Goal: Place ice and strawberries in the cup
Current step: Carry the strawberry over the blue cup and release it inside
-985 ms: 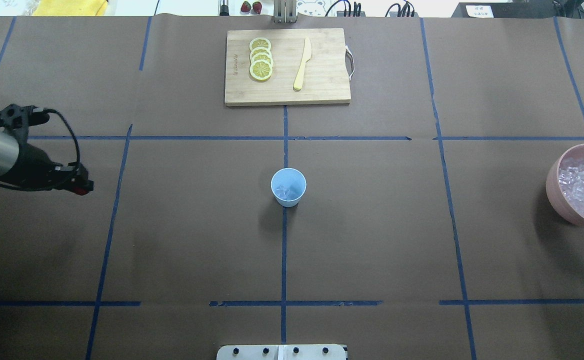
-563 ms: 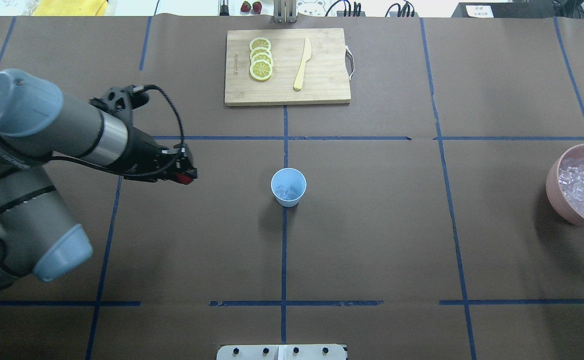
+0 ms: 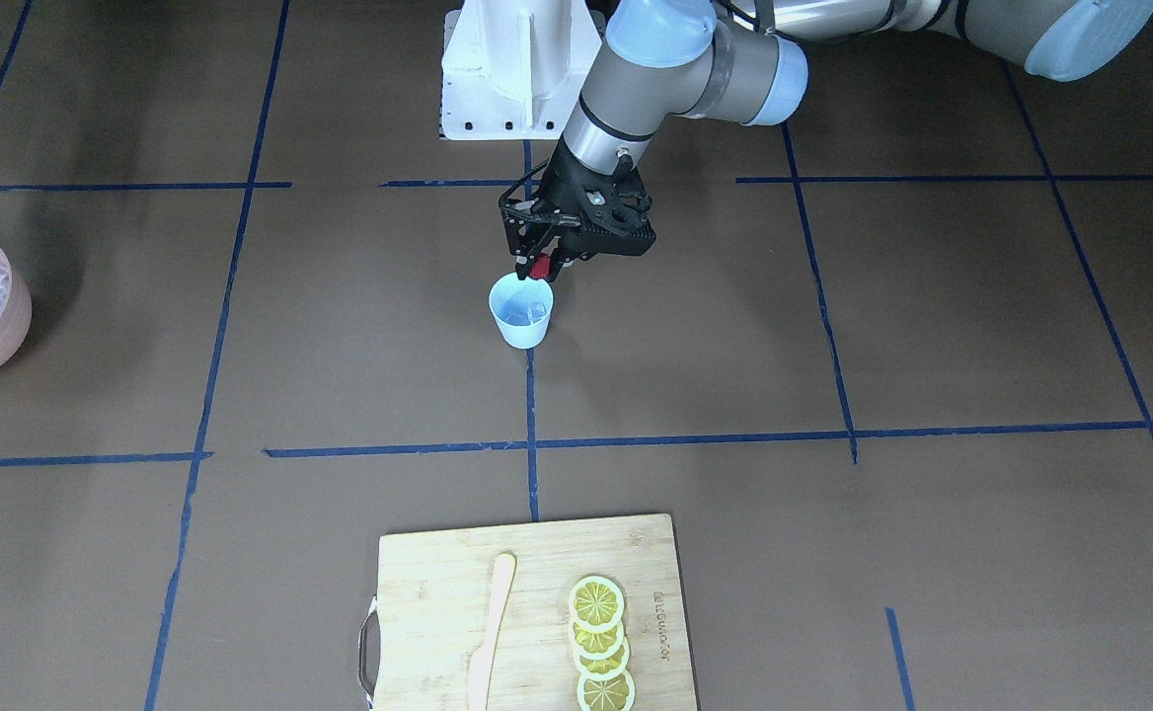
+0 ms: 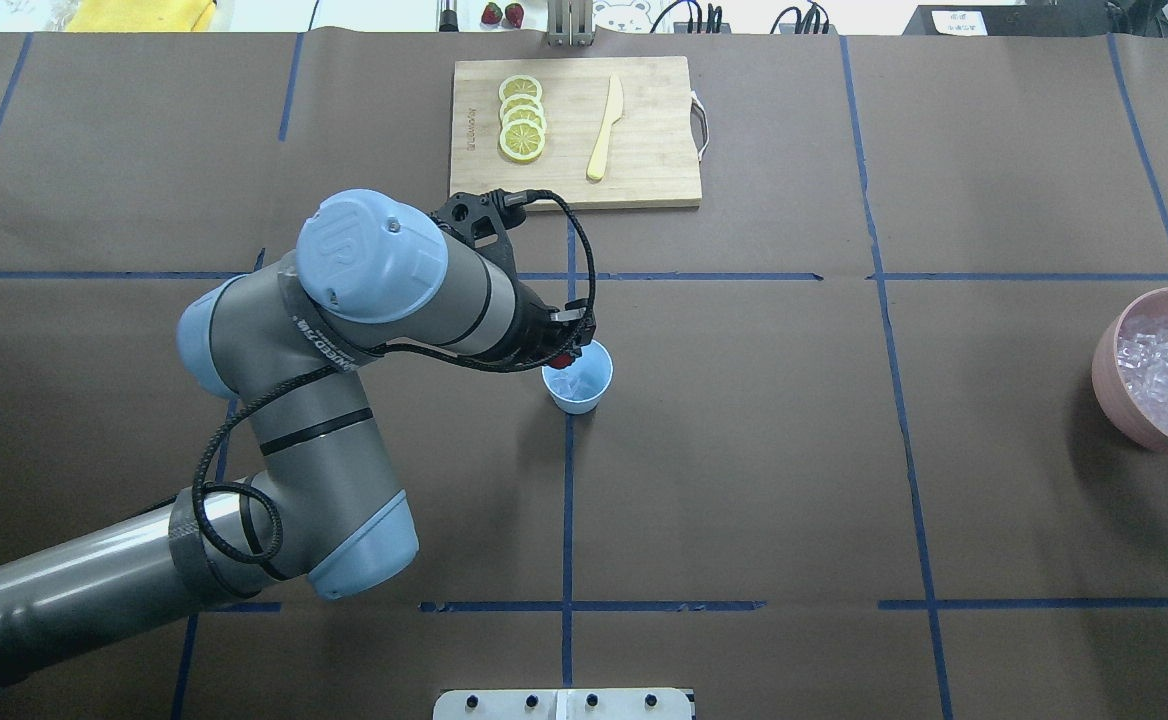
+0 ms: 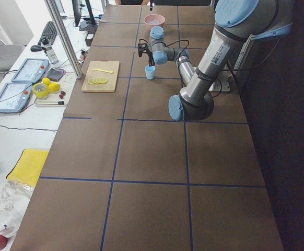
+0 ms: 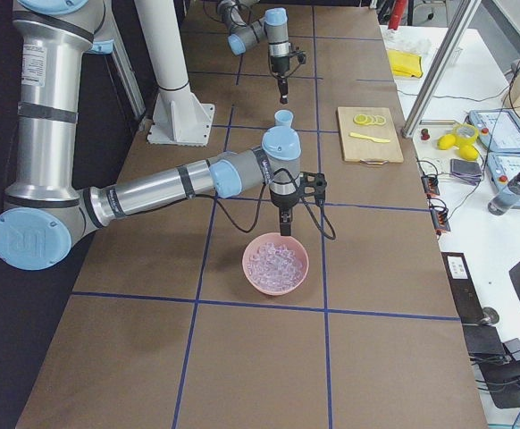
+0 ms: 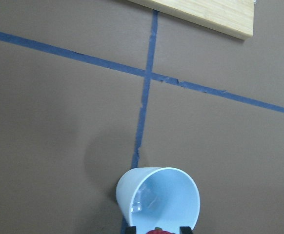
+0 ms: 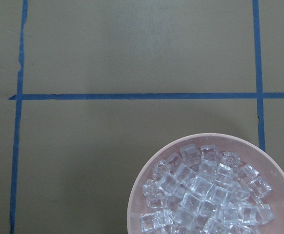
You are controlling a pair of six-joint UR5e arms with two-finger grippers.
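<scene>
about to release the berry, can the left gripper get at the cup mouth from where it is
Probably yes. The left gripper, shut on the strawberry, hangs close above the rim of the cup. The mouth is open, with only ice inside, and nothing stands between them.

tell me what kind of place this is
Probably a robotics lab, not a kitchen: a paper-covered table gridded with blue tape, a robot arm over it, and control tablets on a side bench.
</scene>
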